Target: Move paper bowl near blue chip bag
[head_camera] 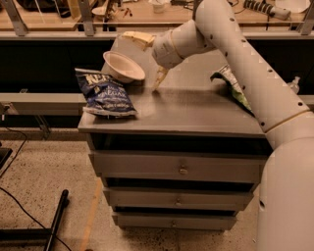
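The paper bowl point(122, 66) is off-white and sits tilted at the back left of the grey cabinet top point(196, 110), its lower rim against the top edge of the blue chip bag point(104, 93). The bag lies flat at the front left corner, navy with white lettering. My gripper point(146, 59) is just right of the bowl, open, with one finger point(133, 37) above the bowl's rim and the other finger point(159, 78) pointing down at the cabinet top. Neither finger holds the bowl.
A green and white chip bag point(232, 86) lies at the right side of the cabinet top, partly behind my arm. Drawers with knobs point(183, 170) are below. A wooden bench with clutter point(147, 10) runs behind.
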